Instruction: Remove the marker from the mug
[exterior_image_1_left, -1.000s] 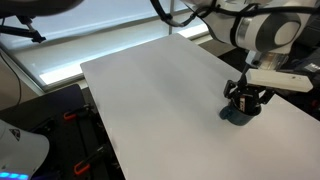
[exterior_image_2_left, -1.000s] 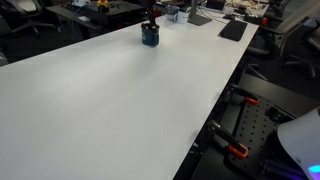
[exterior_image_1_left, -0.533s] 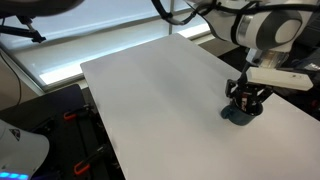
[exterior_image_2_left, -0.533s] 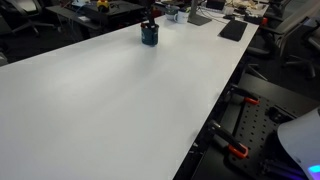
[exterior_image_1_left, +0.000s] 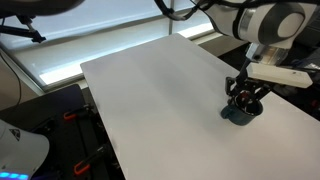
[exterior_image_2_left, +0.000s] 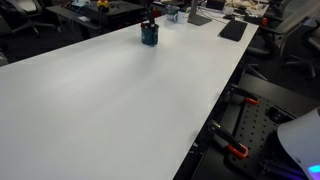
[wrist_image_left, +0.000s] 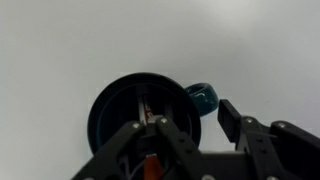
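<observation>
Marker (wrist_image_left: 148, 108) — a thin reddish stick with a dark part — stands inside the squat, round, dark blue-grey mug (wrist_image_left: 112, 112), which sits on the white table (exterior_image_1_left: 150, 90). Gripper (wrist_image_left: 149, 124) hangs directly over the mug, its jaws part open and not pinching the stick. The wrist view shows the marker and the mug's side handle (wrist_image_left: 202, 97). In both exterior views the mug (exterior_image_1_left: 238, 115) sits under the gripper (exterior_image_1_left: 245, 97) — marker too small to make out.
</observation>
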